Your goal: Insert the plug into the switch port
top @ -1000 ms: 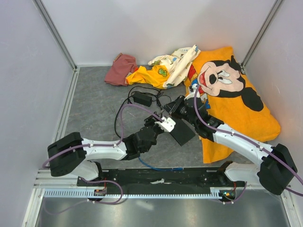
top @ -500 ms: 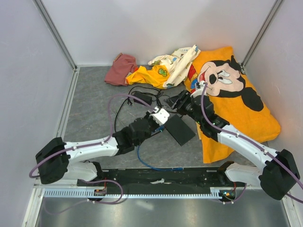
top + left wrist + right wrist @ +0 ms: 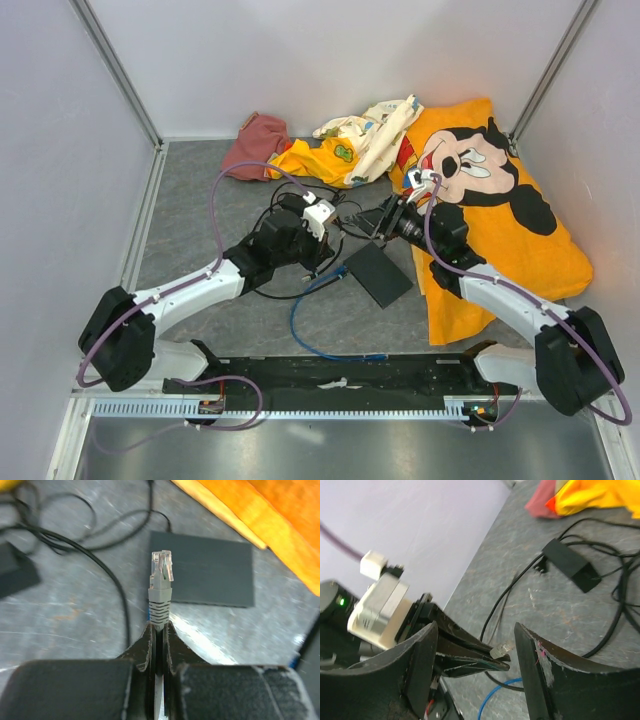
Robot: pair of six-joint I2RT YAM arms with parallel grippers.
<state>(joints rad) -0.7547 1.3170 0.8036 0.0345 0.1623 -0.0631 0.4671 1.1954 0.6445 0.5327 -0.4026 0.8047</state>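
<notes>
1. Your left gripper (image 3: 157, 630) is pinched tight on the grey boot of the small clear plug (image 3: 161, 569), which juts straight out past the fingertips and ends a grey cable.
2. The flat dark-grey rectangular switch (image 3: 210, 570) lies beyond the plug tip, apart from it. No port shows, so find the port face, square up, then push slowly.
3. Your right gripper (image 3: 475, 627) is spread wide and holds nothing; brace the switch with it.
4. Half a second ago the left fingers hung at the switch's edge; they've swung away leftward. The switch hasn't shifted.
</notes>
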